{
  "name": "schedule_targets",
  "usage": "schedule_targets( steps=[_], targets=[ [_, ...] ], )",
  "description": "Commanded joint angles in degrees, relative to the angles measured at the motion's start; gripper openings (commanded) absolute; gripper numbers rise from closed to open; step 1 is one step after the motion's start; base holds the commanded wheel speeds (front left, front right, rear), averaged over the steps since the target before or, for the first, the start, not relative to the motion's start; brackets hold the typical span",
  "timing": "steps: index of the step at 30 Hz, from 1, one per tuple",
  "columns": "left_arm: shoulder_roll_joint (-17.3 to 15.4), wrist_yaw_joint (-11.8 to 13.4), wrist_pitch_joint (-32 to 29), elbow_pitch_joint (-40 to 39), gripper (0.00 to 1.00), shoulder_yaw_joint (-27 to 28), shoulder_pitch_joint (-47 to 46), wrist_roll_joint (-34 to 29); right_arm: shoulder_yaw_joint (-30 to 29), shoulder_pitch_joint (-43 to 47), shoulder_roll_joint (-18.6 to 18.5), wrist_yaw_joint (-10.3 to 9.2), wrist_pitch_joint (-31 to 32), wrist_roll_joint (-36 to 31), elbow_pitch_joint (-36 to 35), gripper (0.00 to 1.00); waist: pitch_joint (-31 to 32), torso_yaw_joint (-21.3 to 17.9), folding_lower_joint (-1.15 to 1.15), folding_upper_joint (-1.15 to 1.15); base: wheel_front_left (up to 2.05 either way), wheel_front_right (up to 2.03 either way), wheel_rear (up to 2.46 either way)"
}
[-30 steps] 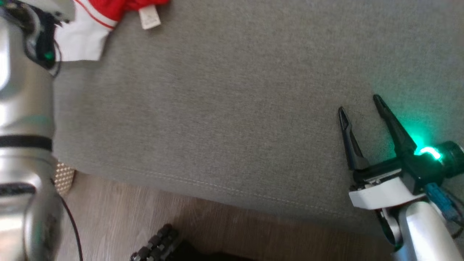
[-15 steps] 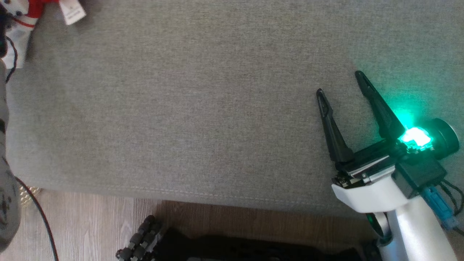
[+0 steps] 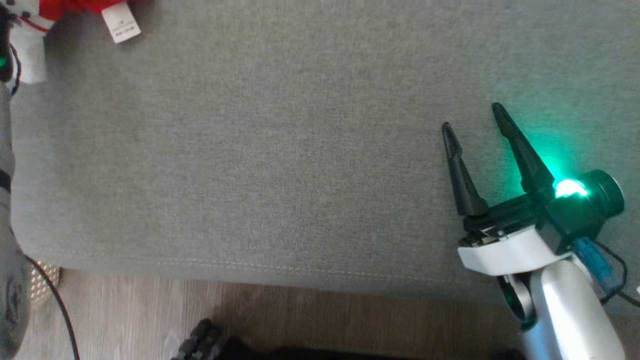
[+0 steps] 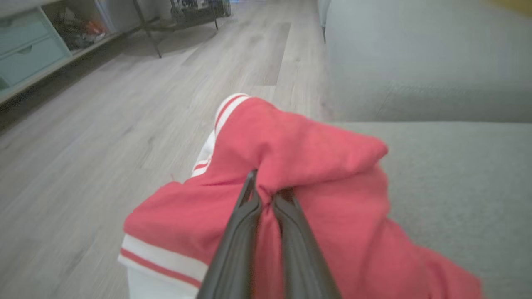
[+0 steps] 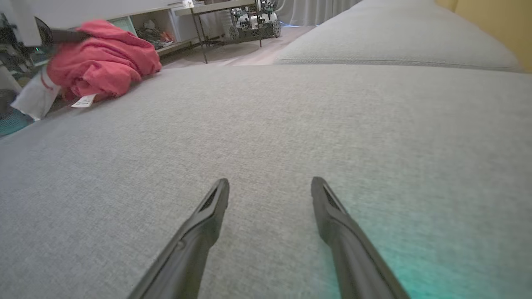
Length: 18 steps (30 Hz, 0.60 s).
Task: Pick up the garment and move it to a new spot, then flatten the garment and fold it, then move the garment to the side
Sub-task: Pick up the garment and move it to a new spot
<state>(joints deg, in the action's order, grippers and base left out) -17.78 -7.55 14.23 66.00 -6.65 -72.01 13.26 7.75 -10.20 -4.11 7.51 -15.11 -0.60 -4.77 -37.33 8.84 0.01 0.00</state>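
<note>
Jaws, left: left gripper (image 4: pixel 268 192) pressed together, pinching a bunched fold of the garment (image 4: pixel 299 141).
Jaws, right: right gripper (image 5: pixel 270 187) spread wide, holding nothing, low over the bare sofa (image 3: pixel 280 150).
Garment: red with white striped trim, crumpled at the seat's left edge, part seemingly overhanging it; white care tag (image 3: pixel 120 23) showing.
Surroundings: wood floor (image 4: pixel 104 124) beside the seat.
Progress: I judge the grasp made (no lift evident); relocating, flattening, folding and setting aside all remain.
</note>
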Motion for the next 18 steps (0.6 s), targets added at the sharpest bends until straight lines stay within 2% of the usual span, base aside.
schedule_targets(
  steps=[1,8,13,18],
  targets=[
    [-4.2,0.1,0.7,-3.1,0.00,0.6,-0.1,0.2,0.9,0.4,0.3,-0.02,0.1,0.5,-0.8,1.00,3.3,-0.6,-0.01,0.00,0.00,0.00,0.00],
    [-3.1,0.1,0.7,-18.8,0.00,-2.4,7.6,3.3,1.0,1.1,1.1,-0.02,0.1,2.6,-0.3,1.00,12.5,-3.8,-0.01,0.00,0.00,0.00,0.00],
    [-2.7,0.1,0.6,-27.7,0.00,-5.4,13.8,5.2,0.9,1.4,1.2,-0.02,0.1,4.7,-1.2,1.00,17.4,-8.5,-0.01,0.00,0.00,0.00,0.00],
    [-0.3,0.2,-1.4,-37.1,0.00,-9.1,21.7,6.1,-0.1,2.3,1.2,-0.02,0.1,7.3,-2.3,1.00,20.7,-14.0,-0.01,0.00,0.00,0.00,0.00]
  ],
)
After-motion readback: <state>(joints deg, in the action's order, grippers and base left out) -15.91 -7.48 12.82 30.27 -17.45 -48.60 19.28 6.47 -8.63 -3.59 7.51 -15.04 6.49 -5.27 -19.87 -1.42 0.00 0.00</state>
